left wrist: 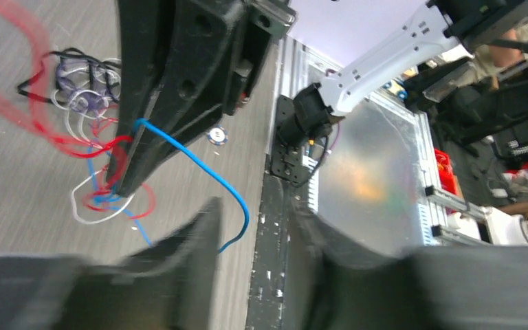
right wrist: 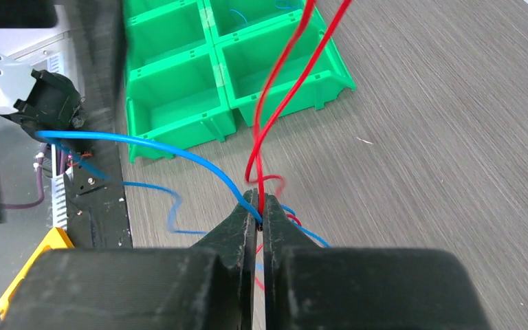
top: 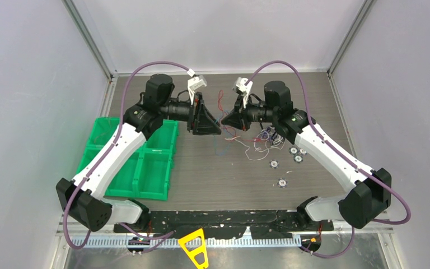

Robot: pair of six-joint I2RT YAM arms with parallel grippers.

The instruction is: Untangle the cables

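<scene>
The cables lie as a loose multicoloured tangle point(top: 259, 141) on the table right of centre, with thin red and blue strands rising to the two grippers. My right gripper point(right wrist: 260, 203) is shut on a red wire point(right wrist: 276, 88) and a blue wire point(right wrist: 166, 147) pinched together at its tips. In the left wrist view that blue wire point(left wrist: 206, 165) runs from the right gripper point(left wrist: 125, 180) and loops back at my left gripper point(left wrist: 253, 214). The left jaws stand apart with the blue wire loose between them. Both grippers point(top: 219, 126) point(top: 225, 120) face each other closely above the table's middle.
A green bin with several compartments point(top: 145, 168) stands on the left, also seen in the right wrist view point(right wrist: 179, 103). Small round white-and-black discs point(top: 273, 164) lie right of centre near the tangle. A yellow triangular frame point(top: 195, 246) sits at the near edge.
</scene>
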